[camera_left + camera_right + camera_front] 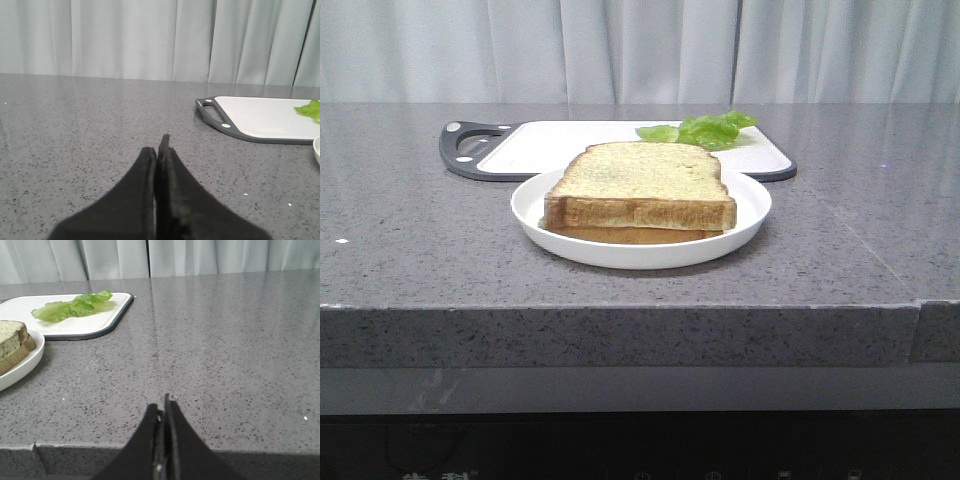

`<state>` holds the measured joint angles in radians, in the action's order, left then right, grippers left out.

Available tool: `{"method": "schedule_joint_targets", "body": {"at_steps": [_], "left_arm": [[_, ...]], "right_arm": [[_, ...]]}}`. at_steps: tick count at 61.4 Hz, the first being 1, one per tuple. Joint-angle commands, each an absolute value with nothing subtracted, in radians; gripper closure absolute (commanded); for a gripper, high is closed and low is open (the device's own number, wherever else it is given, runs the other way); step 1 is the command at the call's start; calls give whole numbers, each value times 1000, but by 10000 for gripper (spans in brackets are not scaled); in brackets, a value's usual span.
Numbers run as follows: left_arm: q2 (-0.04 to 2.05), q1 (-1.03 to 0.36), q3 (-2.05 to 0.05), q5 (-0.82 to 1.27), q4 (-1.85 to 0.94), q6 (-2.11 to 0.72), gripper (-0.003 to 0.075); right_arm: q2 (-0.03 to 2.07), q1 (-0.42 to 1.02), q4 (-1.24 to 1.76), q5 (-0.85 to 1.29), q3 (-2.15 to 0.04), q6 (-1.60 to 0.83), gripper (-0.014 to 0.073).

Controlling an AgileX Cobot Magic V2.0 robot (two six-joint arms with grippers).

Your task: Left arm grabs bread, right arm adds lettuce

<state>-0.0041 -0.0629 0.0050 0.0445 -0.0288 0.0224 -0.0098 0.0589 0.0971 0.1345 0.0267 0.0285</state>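
Matte-black tools [159, 150] [164, 410], pointed wedge fingers

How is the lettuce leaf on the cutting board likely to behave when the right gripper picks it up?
The lettuce looks thin and ruffled, so it will probably flop and drape. It seems very light. Lying flat on the cutting board, it may slide or tear if pinched hard.
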Motion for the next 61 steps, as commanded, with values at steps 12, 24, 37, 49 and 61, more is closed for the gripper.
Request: {"method": "schedule_joint_targets", "body": {"at_steps": [12, 24, 37, 49, 61], "left_arm": [[-23, -66, 12, -39, -35, 21, 741], [-23, -66, 12, -39, -35, 21, 741], [-23, -66, 12, -39, -35, 21, 741], [-23, -66, 10, -77, -38, 21, 741], [-19, -66, -78, -66, -83, 21, 741]], "right_arm": [[-31, 52, 87, 48, 23, 20, 711], [-31, 52, 87, 48, 23, 20, 711], [-31, 52, 87, 47, 23, 20, 711], [-31, 52, 85, 41, 23, 20, 711], [-31, 52, 88, 35, -20, 20, 711]]}}
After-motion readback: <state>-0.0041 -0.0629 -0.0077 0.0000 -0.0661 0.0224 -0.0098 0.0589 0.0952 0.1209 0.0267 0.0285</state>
